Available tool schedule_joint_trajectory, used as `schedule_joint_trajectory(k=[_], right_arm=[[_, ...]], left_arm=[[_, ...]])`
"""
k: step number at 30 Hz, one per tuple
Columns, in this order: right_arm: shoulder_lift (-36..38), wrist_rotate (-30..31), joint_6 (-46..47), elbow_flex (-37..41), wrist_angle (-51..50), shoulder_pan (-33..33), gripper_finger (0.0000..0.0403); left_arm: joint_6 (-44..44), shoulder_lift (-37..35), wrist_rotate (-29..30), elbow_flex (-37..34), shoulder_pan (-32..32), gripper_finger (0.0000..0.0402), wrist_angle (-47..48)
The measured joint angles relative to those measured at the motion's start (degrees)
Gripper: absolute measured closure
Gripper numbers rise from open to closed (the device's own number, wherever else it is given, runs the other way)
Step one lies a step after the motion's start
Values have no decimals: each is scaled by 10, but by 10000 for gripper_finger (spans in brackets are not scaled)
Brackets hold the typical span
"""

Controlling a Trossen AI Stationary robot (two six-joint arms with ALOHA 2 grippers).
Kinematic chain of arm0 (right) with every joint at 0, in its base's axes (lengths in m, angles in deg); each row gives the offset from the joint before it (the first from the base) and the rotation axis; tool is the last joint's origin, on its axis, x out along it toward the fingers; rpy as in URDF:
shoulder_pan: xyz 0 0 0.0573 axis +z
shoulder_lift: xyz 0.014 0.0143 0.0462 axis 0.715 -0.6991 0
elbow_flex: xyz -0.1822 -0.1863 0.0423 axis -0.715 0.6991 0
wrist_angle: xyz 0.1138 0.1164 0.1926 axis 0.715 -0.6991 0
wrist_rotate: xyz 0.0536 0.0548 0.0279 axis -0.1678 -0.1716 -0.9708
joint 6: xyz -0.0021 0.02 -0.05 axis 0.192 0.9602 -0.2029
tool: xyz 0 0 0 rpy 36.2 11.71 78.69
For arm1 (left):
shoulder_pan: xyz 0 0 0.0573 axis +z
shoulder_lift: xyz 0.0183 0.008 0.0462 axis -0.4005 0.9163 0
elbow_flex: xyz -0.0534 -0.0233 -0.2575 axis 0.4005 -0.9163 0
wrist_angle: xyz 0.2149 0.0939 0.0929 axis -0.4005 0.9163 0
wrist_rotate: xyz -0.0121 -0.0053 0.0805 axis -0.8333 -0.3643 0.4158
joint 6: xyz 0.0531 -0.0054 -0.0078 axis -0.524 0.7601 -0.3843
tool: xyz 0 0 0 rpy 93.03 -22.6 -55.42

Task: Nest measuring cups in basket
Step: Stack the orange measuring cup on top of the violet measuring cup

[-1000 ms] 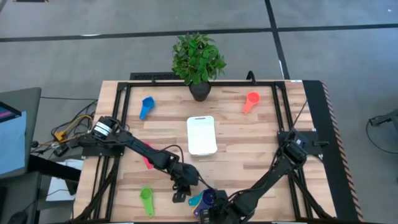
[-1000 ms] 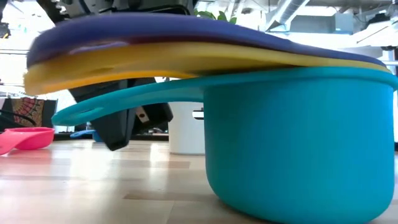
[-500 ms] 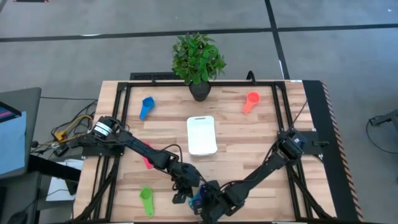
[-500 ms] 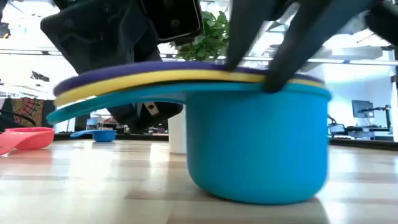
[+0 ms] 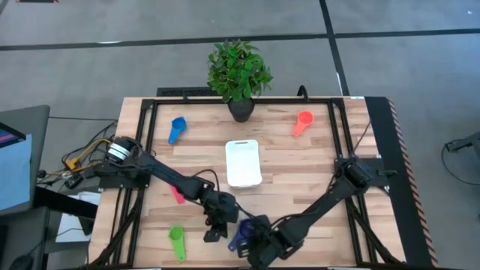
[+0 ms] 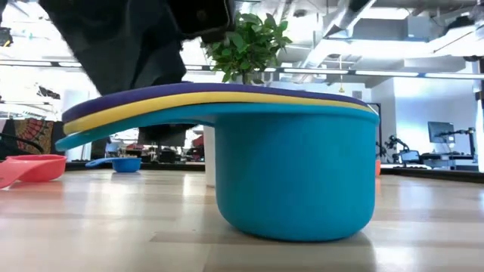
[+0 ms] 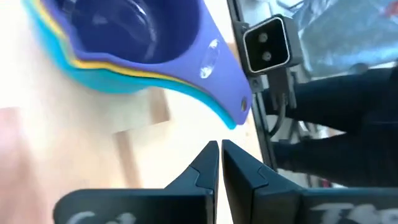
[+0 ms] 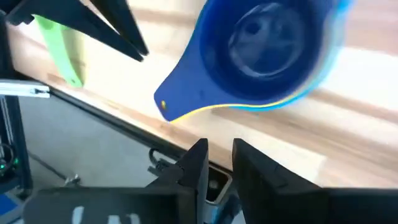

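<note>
Resting near the tabletop's (image 5: 300, 176) front edge, a stack of three nested measuring cups (image 6: 295, 170) sits upright: teal outermost, yellow-orange inside it, purple innermost, handles aligned. The left pincer (image 7: 219, 155) hangs just beside the handle tips, its fingers pressed together on nothing. The right pincer (image 8: 219, 158) hovers near the stack at the front edge, fingers slightly parted with nothing between them. The white basket (image 5: 243, 162) lies at the tabletop's centre, well apart from the stack. The green cup (image 5: 177, 241) lies toward the front left corner, the pink cup (image 6: 30, 168) partly under the left arm, the blue cup (image 5: 177, 128) toward the back left, the red-orange cup (image 5: 302, 122) toward the back right. A potted plant (image 5: 238, 73) stands at the back edge.
</note>
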Motion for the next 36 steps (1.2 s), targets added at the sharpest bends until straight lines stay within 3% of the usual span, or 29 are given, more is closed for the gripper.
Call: schedule_joint_trajectory(k=[8, 14, 21, 28, 36], right_arm=[[80, 25, 14, 0, -275, -15, 305], [149, 34, -137, 50, -389, -97, 305], [326, 74, -324, 251, -264, -232, 305], [508, 57, -465, 463, -120, -387, 304], [586, -2, -594, 584, -71, -603, 269]], left_arm=[[-71, -115, 84, 0, 46, 395, 102], [-72, -193, 117, 0, 117, 395, 110], [-84, -278, 199, 0, 174, 395, 144], [-95, -337, 294, -12, 221, 395, 165], [-9, -341, 313, -76, 269, 395, 132]])
